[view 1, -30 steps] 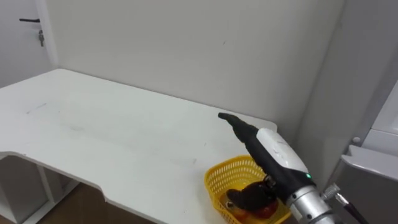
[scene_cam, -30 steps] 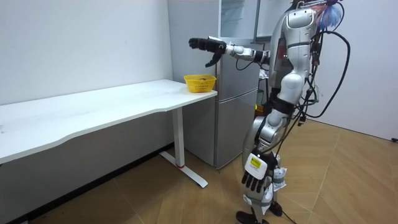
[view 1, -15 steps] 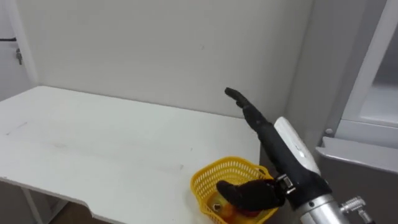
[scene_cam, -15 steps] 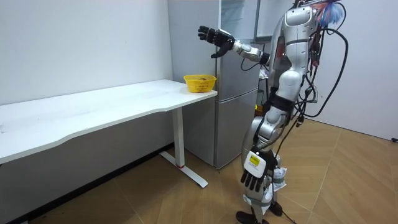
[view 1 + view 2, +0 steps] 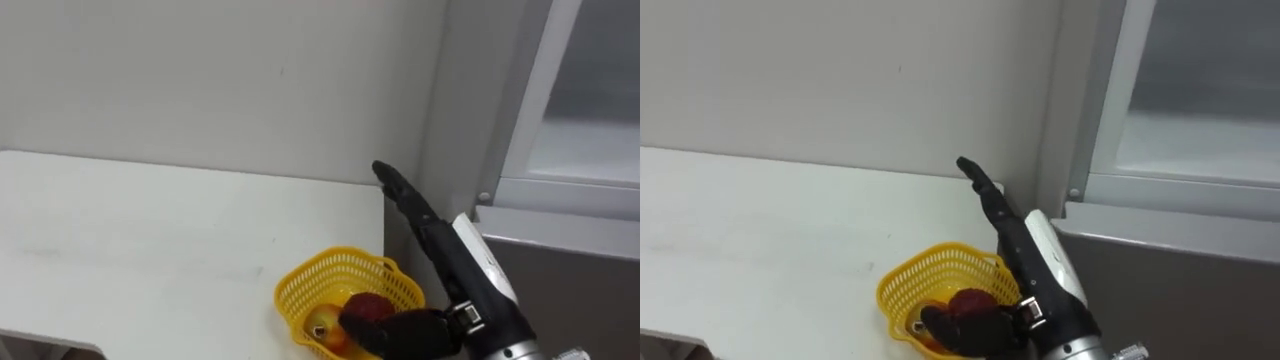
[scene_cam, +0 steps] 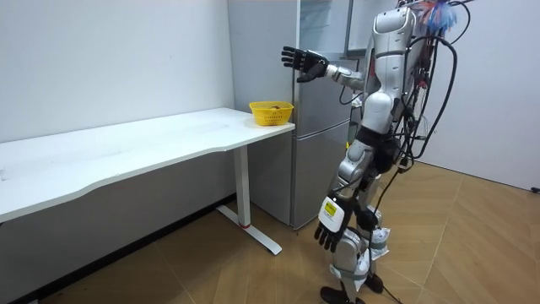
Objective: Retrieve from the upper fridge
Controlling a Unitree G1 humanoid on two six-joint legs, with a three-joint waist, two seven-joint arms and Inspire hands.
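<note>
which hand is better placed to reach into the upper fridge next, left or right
Right, most likely. The right robot hand is held up and open at the height of the upper fridge, close to its front. The left robot hand hangs low by the leg.

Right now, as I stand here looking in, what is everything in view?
Table: one, white, along the wall.
Basket: one, yellow, on the table's end nearest the fridge.
Fruit: at least two, red and yellow-orange, inside the basket.
Fridge: one, grey, beside the table, in front of the robot.
Floor: wooden, brown, under everything.
Right hand: one, black, open, raised before the fridge, higher than the basket.
Left hand: one, black, open, hanging low beside the robot's leg.
</note>
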